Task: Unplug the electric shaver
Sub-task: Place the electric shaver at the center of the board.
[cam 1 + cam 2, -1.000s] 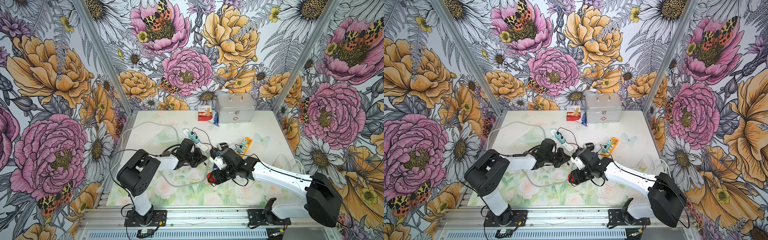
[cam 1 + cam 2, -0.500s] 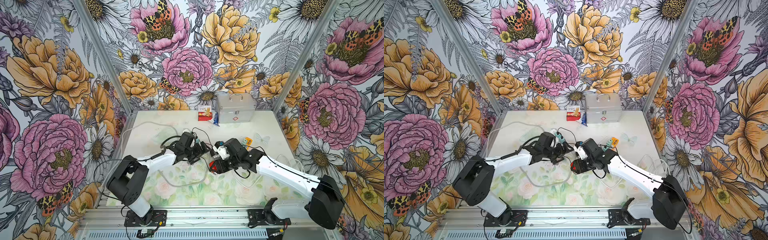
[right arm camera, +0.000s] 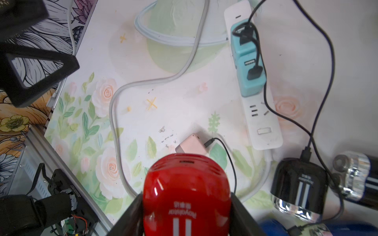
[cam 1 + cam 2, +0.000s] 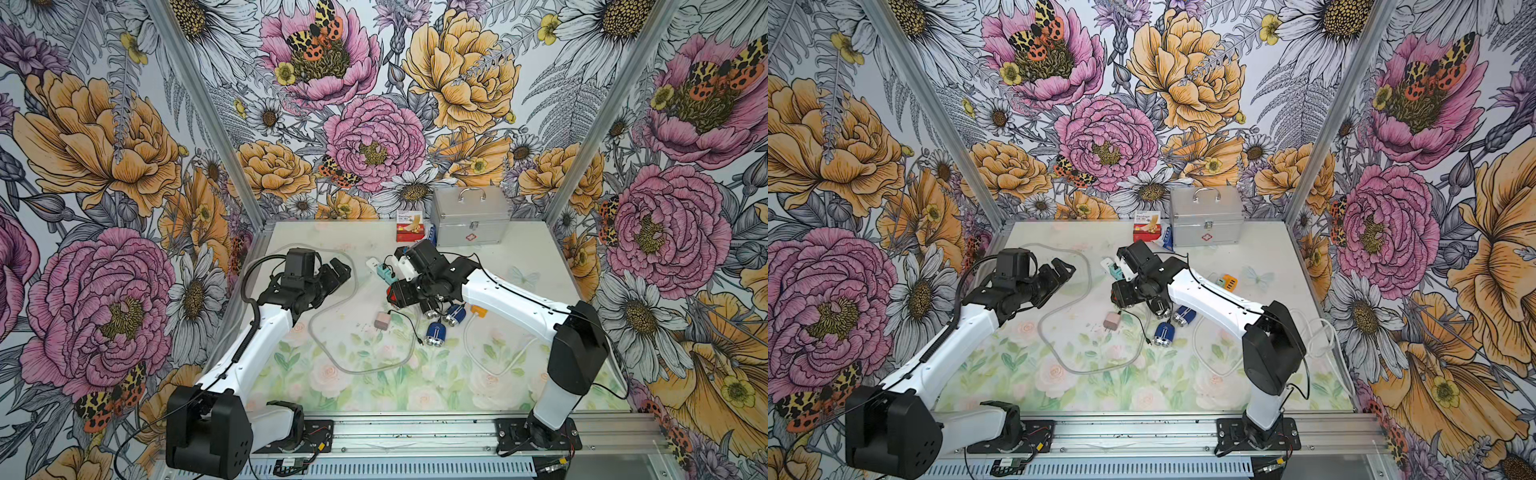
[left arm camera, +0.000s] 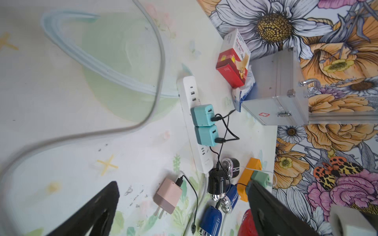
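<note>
My right gripper [image 3: 186, 204] is shut on the red electric shaver [image 3: 187, 194], which hangs just above the table in both top views [image 4: 394, 294] [image 4: 1115, 296]. No cable shows in the slot at its free end. A pink adapter [image 4: 381, 321] [image 5: 167, 195] lies loose on the table beside the white power strip [image 5: 196, 132], prongs bare. Its thin black cable ends free [image 4: 421, 343]. My left gripper [image 4: 338, 272] [image 5: 182, 185] stands wide open and empty, left of the strip.
Two teal adapters [image 5: 202, 115] sit plugged in the strip. Black [image 3: 298, 183] and blue shavers [image 4: 435, 331] and an orange power strip lie under the right arm. A grey cord [image 4: 332, 332] loops across the table. A metal case [image 4: 469, 218] and red box [image 4: 409, 226] stand at the back.
My left gripper has opened and drawn back to the left, and the pink adapter now lies loose on the table. My right gripper carried the red shaver farther back.
</note>
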`<action>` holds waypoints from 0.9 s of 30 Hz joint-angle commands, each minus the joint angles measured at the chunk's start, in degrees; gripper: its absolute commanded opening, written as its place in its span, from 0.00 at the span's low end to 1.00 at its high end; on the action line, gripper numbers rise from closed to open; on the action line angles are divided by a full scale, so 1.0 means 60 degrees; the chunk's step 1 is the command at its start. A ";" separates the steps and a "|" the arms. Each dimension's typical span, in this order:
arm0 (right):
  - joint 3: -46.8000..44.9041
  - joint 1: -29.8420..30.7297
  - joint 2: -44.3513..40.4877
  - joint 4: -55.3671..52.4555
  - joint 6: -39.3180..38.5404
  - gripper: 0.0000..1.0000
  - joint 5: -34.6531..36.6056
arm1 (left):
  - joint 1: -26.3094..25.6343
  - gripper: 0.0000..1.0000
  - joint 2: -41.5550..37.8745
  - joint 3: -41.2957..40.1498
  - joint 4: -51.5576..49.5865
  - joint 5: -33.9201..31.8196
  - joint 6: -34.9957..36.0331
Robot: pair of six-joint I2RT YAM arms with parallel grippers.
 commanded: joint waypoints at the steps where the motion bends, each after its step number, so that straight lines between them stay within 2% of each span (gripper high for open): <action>1: 0.1176 0.0144 0.1040 0.0042 0.0260 0.32 0.0760 | 0.0752 0.98 -0.0247 -0.0287 -0.0519 -0.0116 0.0792; 6: 0.2599 0.0606 0.2601 0.0043 0.0342 0.32 0.1175 | 0.1699 0.99 -0.0447 -0.0448 -0.0554 0.0264 0.1069; 10: 0.3521 0.0700 0.3655 0.0054 0.0339 0.32 0.1579 | 0.2031 0.99 -0.0484 -0.0483 -0.0594 0.0415 0.1259; 16: 0.4783 0.0716 0.5057 0.0043 0.0448 0.31 0.1830 | 0.2092 0.99 -0.0482 -0.0497 -0.0678 0.0309 0.1552; 21: 0.5231 0.0698 0.5765 0.0027 0.0642 0.31 0.2150 | 0.2090 0.98 -0.0657 -0.0664 -0.0800 0.0174 0.1680; 27: 0.5710 0.0651 0.6431 -0.0088 0.0836 0.32 0.1992 | 0.1873 0.99 -0.0803 -0.0670 -0.1038 0.0111 0.1738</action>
